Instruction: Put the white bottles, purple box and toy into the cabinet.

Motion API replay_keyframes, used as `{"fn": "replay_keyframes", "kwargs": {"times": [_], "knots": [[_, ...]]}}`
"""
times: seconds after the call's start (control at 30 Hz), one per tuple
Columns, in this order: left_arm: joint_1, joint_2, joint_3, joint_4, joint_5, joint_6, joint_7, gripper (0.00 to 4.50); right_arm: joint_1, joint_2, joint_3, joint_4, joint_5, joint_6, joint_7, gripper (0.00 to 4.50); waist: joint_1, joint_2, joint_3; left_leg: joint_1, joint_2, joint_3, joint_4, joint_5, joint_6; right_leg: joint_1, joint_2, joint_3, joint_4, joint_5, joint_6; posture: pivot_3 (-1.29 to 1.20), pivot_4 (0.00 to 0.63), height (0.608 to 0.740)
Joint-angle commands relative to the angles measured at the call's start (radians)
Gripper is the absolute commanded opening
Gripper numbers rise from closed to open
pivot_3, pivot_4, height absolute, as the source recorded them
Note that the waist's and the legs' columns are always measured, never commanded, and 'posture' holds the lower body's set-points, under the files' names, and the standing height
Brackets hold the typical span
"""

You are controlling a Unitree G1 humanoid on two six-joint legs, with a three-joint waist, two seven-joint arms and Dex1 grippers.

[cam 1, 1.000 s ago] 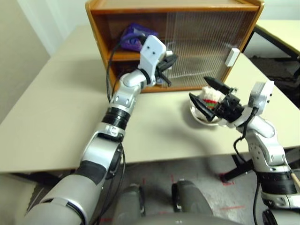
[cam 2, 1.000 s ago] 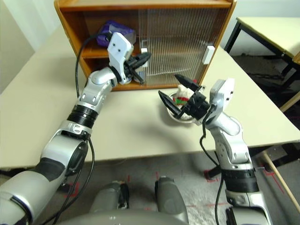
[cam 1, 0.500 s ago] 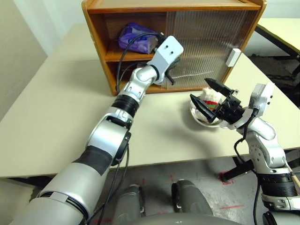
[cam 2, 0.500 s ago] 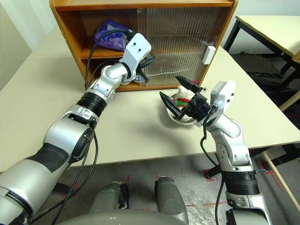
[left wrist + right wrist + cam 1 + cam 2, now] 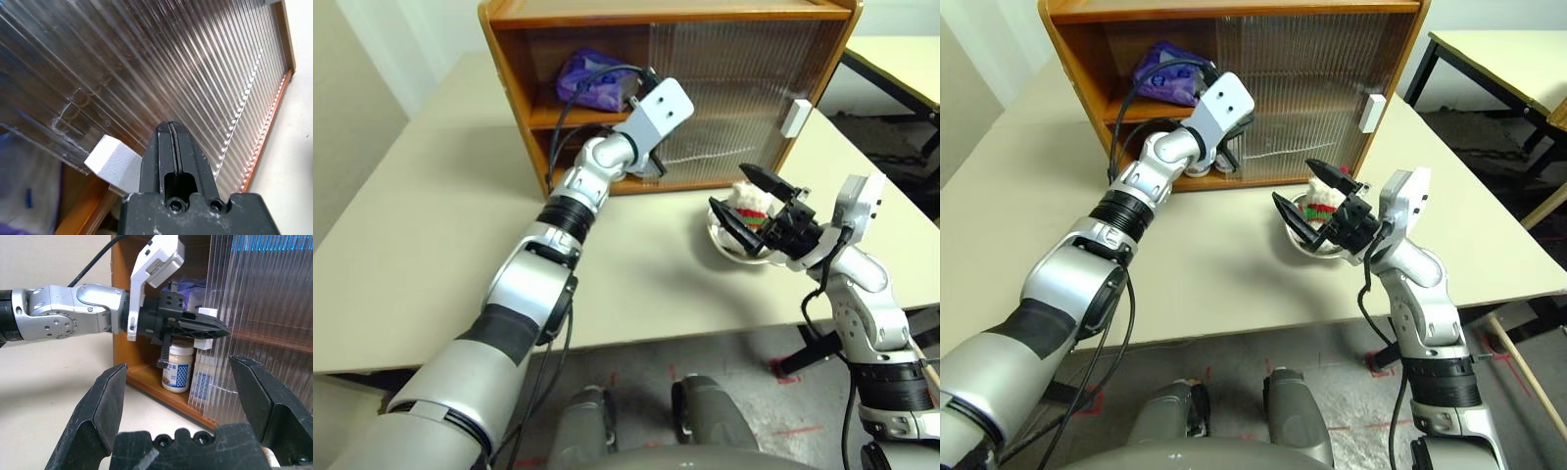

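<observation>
The left gripper (image 5: 215, 329) is pinched together, tip against the cabinet's (image 5: 514, 78) door handle (image 5: 113, 162). Push the door sideways slowly, staying on the handle. The right gripper (image 5: 744, 201) waits wide apart by the toy (image 5: 751, 203), near the cabinet.

Orange-brown wooden cabinet (image 5: 514, 69) with ribbed clear sliding doors (image 5: 734, 73), lavender-purple soft tissue pack (image 5: 587, 78), white fluffy plush toy (image 5: 754, 201) with red-green stripes.
</observation>
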Motion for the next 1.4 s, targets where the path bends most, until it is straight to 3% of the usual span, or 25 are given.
{"fn": "replay_keyframes", "kwargs": {"times": [0.03, 0.27, 0.7, 0.9, 1.4], "knots": [[0.033, 0.068, 0.013, -0.058, 0.019, 0.051, 0.005, 0.06, -0.002, -0.002, 0.001, 0.006, 0.015, 0.009, 0.012, 4.5, -0.002, 0.0, 0.001, 0.0, 0.0, 0.0, 0.0, 0.0, 0.0, 0.0, 0.0, 0.0, 0.0, 0.0, -0.002, -0.12, 0.028, 0.74], [0.099, 0.121, 0.017, -0.163, 0.013, 0.112, -0.008, 0.06, -0.008, -0.002, 0.002, 0.014, 0.019, 0.012, 0.025, 4.5, 0.006, 0.0, 0.003, 0.001, 0.0, -0.001, -0.001, 0.0, 0.0, 0.0, 0.0, -0.001, 0.0, 0.001, -0.01, -0.1, 0.033, 0.74], [0.214, 0.246, 0.046, -0.316, -0.003, 0.173, -0.051, 0.06, -0.018, -0.004, -0.001, 0.033, 0.023, 0.018, 0.047, 4.5, 0.024, 0.002, 0.006, 0.002, 0.001, -0.004, -0.005, 0.0, 0.0, 0.0, -0.003, -0.007, -0.001, 0.002, -0.011, -0.08, 0.041, 0.74], [0.276, 0.327, 0.076, -0.379, -0.014, 0.199, -0.058, 0.06, -0.038, -0.012, -0.005, 0.063, 0.03, 0.022, 0.073, 4.5, 0.033, 0.0, 0.007, 0.012, 0.001, -0.002, -0.015, 0.0, 0.0, 0.002, -0.002, -0.006, -0.001, 0.002, -0.012, -0.05, 0.041, 0.74], [0.37, 0.43, 0.133, -0.509, -0.021, 0.279, -0.062, 0.06, -0.06, -0.009, 0.004, 0.089, 0.04, 0.042, 0.105, 4.5, 0.052, 0.0, 0.007, 0.015, 0.002, -0.003, -0.017, 0.0, 0.0, 0.002, -0.002, -0.006, 0.001, 0.0, -0.015, -0.02, 0.038, 0.74]]}}
